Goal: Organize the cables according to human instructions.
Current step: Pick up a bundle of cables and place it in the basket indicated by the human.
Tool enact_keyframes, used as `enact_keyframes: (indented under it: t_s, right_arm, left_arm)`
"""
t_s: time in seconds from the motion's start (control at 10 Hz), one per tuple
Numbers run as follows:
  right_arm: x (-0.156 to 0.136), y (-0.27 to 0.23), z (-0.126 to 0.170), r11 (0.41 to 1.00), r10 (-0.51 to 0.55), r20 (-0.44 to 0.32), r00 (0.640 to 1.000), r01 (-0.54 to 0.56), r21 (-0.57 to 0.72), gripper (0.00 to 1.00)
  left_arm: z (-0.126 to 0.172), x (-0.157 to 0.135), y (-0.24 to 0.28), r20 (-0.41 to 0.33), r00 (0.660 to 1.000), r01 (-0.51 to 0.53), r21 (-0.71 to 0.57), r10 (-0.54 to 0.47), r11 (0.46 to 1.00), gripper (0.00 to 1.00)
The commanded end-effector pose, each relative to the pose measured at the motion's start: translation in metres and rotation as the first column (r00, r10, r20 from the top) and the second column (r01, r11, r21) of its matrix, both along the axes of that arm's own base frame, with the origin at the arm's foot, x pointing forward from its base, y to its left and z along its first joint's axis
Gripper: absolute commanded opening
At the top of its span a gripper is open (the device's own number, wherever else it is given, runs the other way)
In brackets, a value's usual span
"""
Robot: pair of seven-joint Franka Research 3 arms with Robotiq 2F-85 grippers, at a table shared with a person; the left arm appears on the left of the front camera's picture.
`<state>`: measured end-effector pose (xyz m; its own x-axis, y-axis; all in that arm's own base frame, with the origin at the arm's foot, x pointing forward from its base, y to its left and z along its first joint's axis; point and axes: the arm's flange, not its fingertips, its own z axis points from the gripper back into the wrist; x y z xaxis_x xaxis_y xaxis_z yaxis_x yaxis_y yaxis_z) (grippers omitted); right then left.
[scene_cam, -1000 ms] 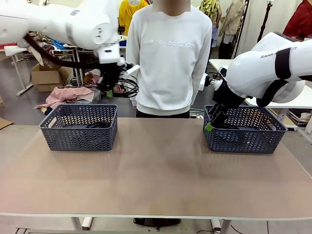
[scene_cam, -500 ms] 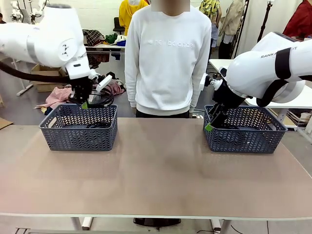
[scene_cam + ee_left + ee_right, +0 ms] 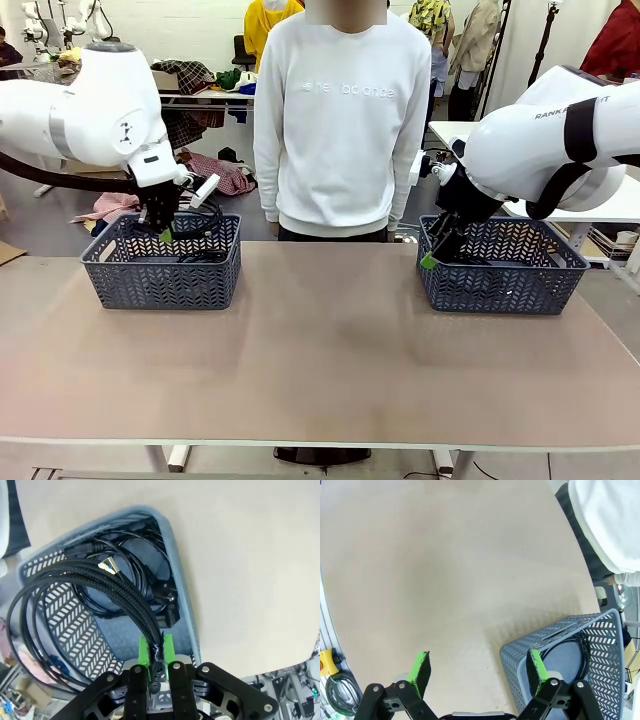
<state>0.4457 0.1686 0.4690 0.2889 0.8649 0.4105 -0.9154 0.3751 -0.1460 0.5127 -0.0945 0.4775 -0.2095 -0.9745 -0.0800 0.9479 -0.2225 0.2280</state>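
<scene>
Cables were the matter in hand, and one of them, a coiled braided cable (image 3: 75, 595), hung pinched between the fingers of the left gripper (image 3: 155, 652), which were drawn narrow on its bundled strands. A second earlier that gripper had been up in front of the person's sleeve, well above the left basket (image 3: 161, 262); half a second later it had swung left and dropped toward the basket's far rim; at this moment it (image 3: 163, 232) stood lower again, right at that rim, with the coil dangling into the basket's mouth. From the left wrist the loop hung over other black cords (image 3: 137, 587) already lying on the basket floor, though whether it touched them could not be told.

That descent suggested the carry was nearly over and the release was the step at hand, the coil being over the basket rather than beside it.

The right gripper (image 3: 479, 671) had not moved over that second: its fingers stood wide and empty, poised over the table (image 3: 330, 350) at the near left corner of the right basket (image 3: 505, 270), in which a dark cord (image 3: 570, 647) lay. The person (image 3: 340, 120) stood at the far side between the two baskets.
</scene>
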Motion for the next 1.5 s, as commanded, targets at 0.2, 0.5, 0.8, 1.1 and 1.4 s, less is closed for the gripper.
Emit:
enact_keyframes:
  t_s: [0.2, 0.5, 0.8, 1.1, 1.4]
  right_arm:
    - [-0.001, 0.0, 0.0, 1.0, 0.0, 0.002, 1.0, 0.0, -0.002, 1.0]
    - [-0.001, 0.0, 0.0, 1.0, 0.0, 0.002, 1.0, 0.0, -0.002, 1.0]
    - [-0.001, 0.0, 0.0, 1.0, 0.0, 0.002, 1.0, 0.0, -0.002, 1.0]
    - [-0.001, 0.0, 0.0, 1.0, 0.0, 0.002, 1.0, 0.0, -0.002, 1.0]
    - [-0.001, 0.0, 0.0, 1.0, 0.0, 0.002, 1.0, 0.0, -0.002, 1.0]
  left_arm:
    - [-0.012, 0.012, 0.002, 0.022, 0.997, -0.069, -0.003, 0.069, 0.998, 0.0]
    - [-0.019, 0.017, 0.002, 0.026, 0.996, -0.09, -0.009, 0.09, 0.996, 0.0]
    - [-0.019, 0.02, 0.003, 0.029, 0.994, -0.102, -0.016, 0.102, 0.995, 0.52]
    - [-0.018, 0.022, 0.004, 0.015, 0.993, -0.115, -0.019, 0.115, 0.993, 0.57]
    - [-0.019, 0.023, 0.004, -0.011, 0.993, -0.116, -0.037, 0.116, 0.993, 1.0]
